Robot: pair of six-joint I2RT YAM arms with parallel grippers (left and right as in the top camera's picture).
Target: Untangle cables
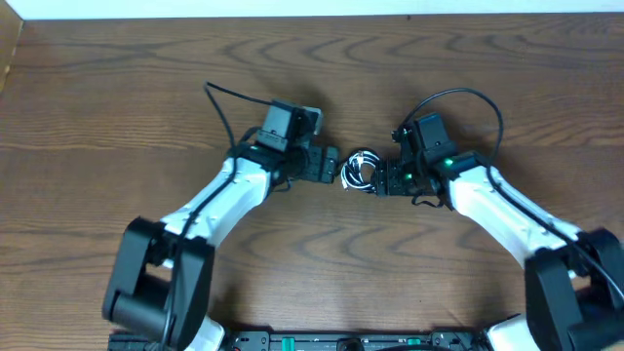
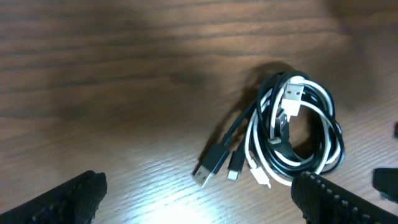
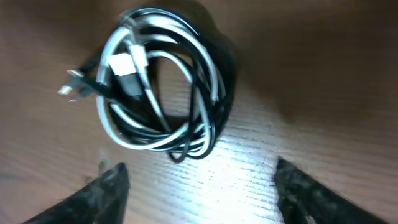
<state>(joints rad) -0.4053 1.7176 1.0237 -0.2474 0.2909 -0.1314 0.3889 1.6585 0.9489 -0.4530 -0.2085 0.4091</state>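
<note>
- White and black cables [image 1: 361,171] lie coiled together in one bundle on the wooden bench [image 1: 312,78], between the two arms.
- Left hand [image 1: 334,166] stands wide open just beside the bundle, holding nothing.
- Right hand [image 1: 378,178] has its fingers apart on the other side and is also empty.

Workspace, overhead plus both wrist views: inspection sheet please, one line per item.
Surface: wooden table, brown grain, with a glare patch in the wrist views.
Job's things: white cable and black cable coiled together, lying flat on the table between the arms, plug ends sticking out.
Clutter: nothing seen.
Claws: left claw open, beside the two cords, nothing between its fingers; right claw open on their other side, nothing between its fingers.
Cables: black arm wires loop above the wrists, apart from the two cords.
Surroundings: pale strip along the table's far edge; nothing else seen.
</note>
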